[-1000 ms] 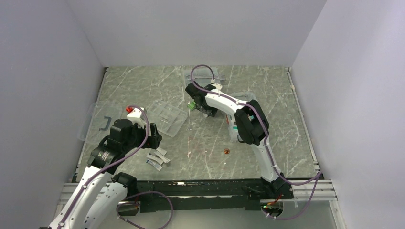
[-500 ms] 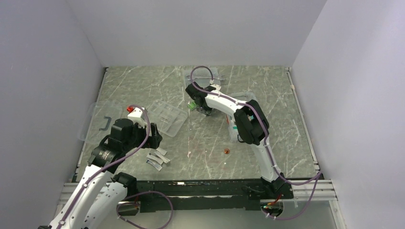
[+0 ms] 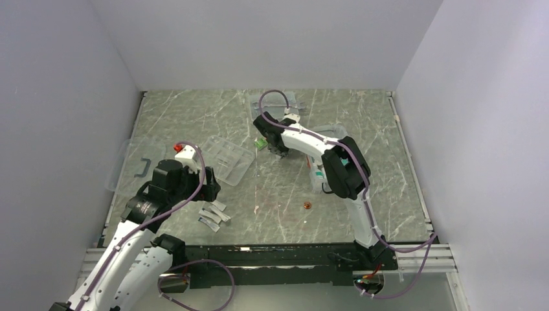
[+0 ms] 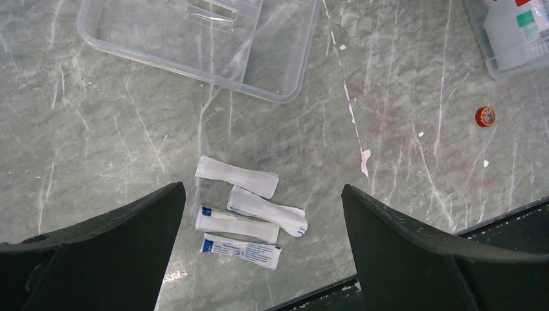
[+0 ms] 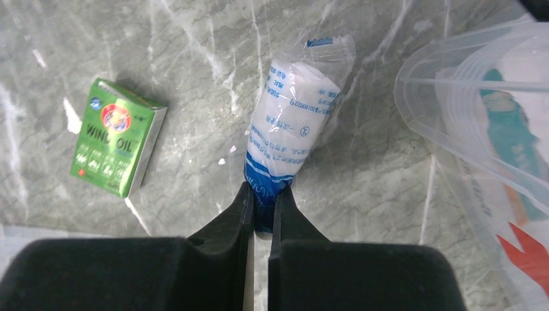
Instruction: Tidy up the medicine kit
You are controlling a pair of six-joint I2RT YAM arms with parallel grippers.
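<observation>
Right gripper (image 5: pixel 259 206) pinches the blue end of the wrapped bandage roll (image 5: pixel 294 123); left gripper (image 4: pixel 260 191) is spread wide, empty, above four sachets (image 4: pixel 238 223).

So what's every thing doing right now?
right gripper: shut on bandage roll
bandage roll: wrapped, pinched at one end
left gripper: open, holding nothing
packets: lying flat
green box: closed, lying flat
divided tray: out on the table
medicine box: lid off

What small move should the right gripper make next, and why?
Probably a short lift straight up. The right gripper is shut on the blue end of the wrapped gauze roll, which seems to lie on the table beside the clear box; lifting would test this end pinch before carrying it there.
</observation>
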